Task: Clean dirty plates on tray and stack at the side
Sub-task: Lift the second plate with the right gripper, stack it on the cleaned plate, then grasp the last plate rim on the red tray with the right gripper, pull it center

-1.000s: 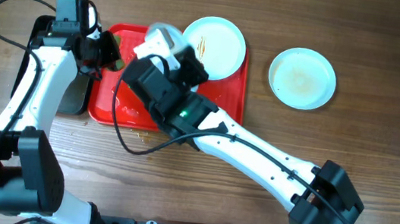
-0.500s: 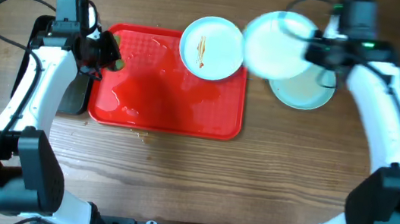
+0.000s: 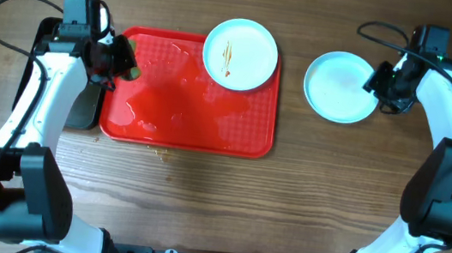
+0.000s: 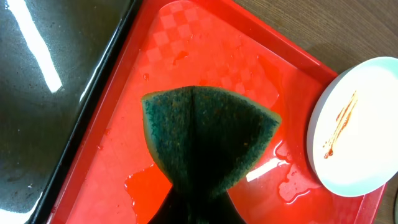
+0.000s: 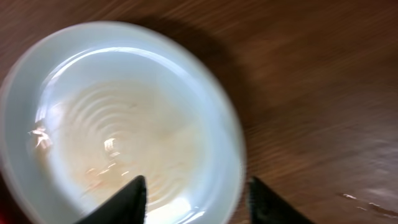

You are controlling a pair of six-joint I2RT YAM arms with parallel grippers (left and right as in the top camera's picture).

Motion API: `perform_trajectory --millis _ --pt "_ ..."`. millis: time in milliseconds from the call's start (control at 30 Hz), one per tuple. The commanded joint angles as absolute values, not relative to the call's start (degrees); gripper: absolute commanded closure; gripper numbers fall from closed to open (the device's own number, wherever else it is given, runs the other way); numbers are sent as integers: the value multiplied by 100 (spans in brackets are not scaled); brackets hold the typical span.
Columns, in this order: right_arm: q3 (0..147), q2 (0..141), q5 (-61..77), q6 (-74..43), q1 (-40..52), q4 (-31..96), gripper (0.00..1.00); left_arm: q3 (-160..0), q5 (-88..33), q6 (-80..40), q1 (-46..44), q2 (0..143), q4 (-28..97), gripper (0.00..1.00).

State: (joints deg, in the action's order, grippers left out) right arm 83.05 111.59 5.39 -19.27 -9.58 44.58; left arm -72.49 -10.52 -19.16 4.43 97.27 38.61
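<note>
A red tray (image 3: pixel 184 117) lies left of centre, wet with puddles. At its far right corner rests a white plate (image 3: pixel 240 54) with an orange-brown sauce streak, also visible in the left wrist view (image 4: pixel 357 134). My left gripper (image 3: pixel 120 60) hovers over the tray's far left corner (image 4: pixel 112 162), shut on a folded dark green sponge (image 4: pixel 208 140). On the wood to the right of the tray lies another white plate (image 3: pixel 340 87), faintly stained (image 5: pixel 124 124). My right gripper (image 5: pixel 199 202) is open, its fingers (image 5: pixel 134 199) straddling that plate's right rim without touching it (image 3: pixel 382 83).
A black pan (image 3: pixel 85 109) sits against the tray's left edge, glossy and wet in the left wrist view (image 4: pixel 50 93). Bare wooden table (image 3: pixel 331 183) surrounds the tray and the right plate.
My right arm carried a plate from the tray to the right, set it on the plate lying there and opened its fingers. The left arm and sponge have not moved.
</note>
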Motion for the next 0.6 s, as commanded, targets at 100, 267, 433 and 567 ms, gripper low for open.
perform_trajectory --millis 100,267,433,567 --pt "9408 11229 1944 -1494 340 4560 36 -7231 -1037 -1844 467 9743 3841 96" --pt "9579 11587 1162 -2169 1782 3927 43 -7231 -1039 -1846 462 9955 3846 96" --pt "9577 12350 915 -2915 2008 4058 57 -7231 -1037 -1997 462 10189 3861 96" --pt "9557 12521 943 -3074 2010 4165 66 -7231 -834 -2008 412 10283 3885 96"
